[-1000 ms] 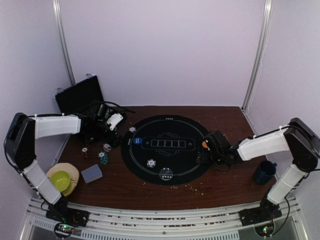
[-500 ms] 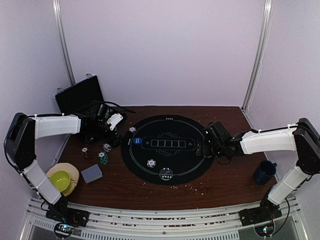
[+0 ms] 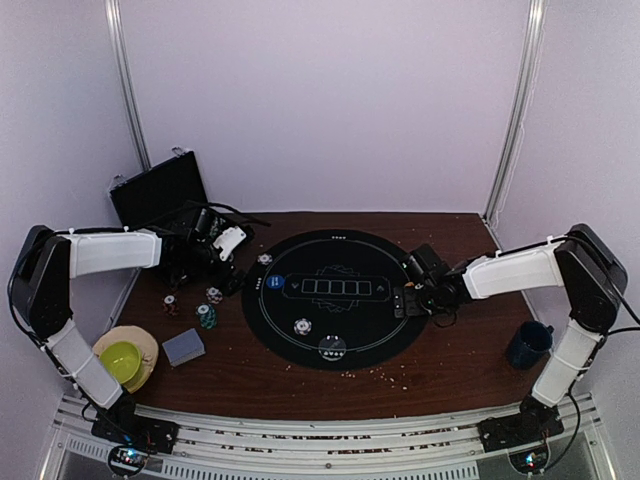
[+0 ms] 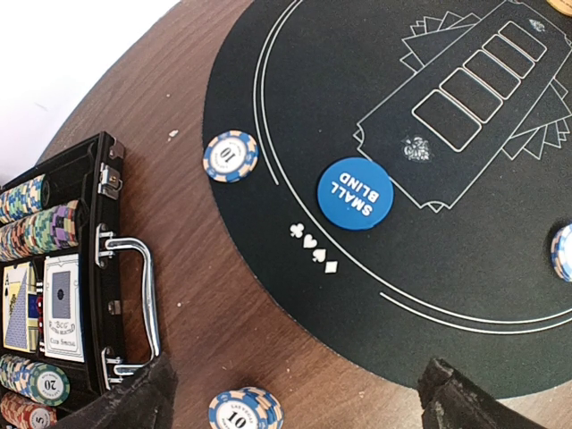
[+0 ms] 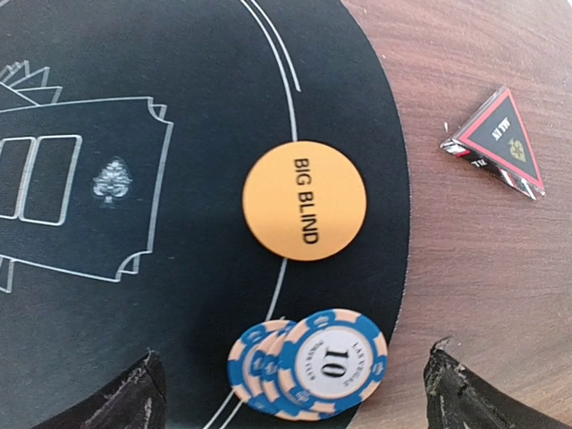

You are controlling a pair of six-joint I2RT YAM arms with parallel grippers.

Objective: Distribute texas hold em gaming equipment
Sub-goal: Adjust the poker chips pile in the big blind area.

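My right gripper (image 5: 299, 404) is open and hovers over the right edge of the black round mat (image 5: 179, 295). A small stack of blue "10" poker chips (image 5: 309, 363) lies between its fingers, untouched. The orange BIG BLIND disc (image 5: 304, 200) lies just beyond. My left gripper (image 4: 299, 407) is open over bare wood at the mat's left edge, with a blue chip stack (image 4: 245, 409) between its fingers. The blue SMALL BLIND disc (image 4: 355, 194) and a single blue chip (image 4: 230, 156) lie ahead. In the top view, both grippers, left (image 3: 232, 278) and right (image 3: 402, 300), flank the mat (image 3: 330, 262).
The open black case (image 4: 54, 295) holds chips and cards at the left. Loose chips (image 3: 207, 316), a grey-blue card deck (image 3: 184, 347) and a green bowl (image 3: 122, 360) sit front left. A triangular black-and-red piece (image 5: 500, 143) lies right of the mat. A dark blue mug (image 3: 528, 344) stands front right.
My right arm has swung toward the back and its gripper has shifted over the mat's right edge, now covering the orange disc in the top view. The left arm has not moved.
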